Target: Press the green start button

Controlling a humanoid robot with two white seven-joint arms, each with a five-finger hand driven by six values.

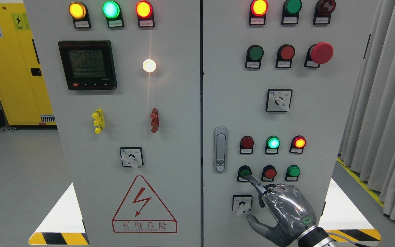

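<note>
The right hand [286, 209] comes up from the lower right with one index finger [255, 182] stretched out and the other fingers curled back against the palm, thumb hanging loose below. It holds nothing; this is a poking pose, one finger singled out so only one control gets touched. The tip sits right on the green start button [244, 172], at its lower right edge, and looks to be in contact, though how hard it bears I cannot tell. Just right of the fingertip is a red button [269, 173], and beyond it another green button [293, 171], so the narrow approach makes sense. Below the finger, beside the knuckles, is a rotary switch [242, 203]. The green indicator lamp [273, 142] glows above. The left hand is out of view.
</note>
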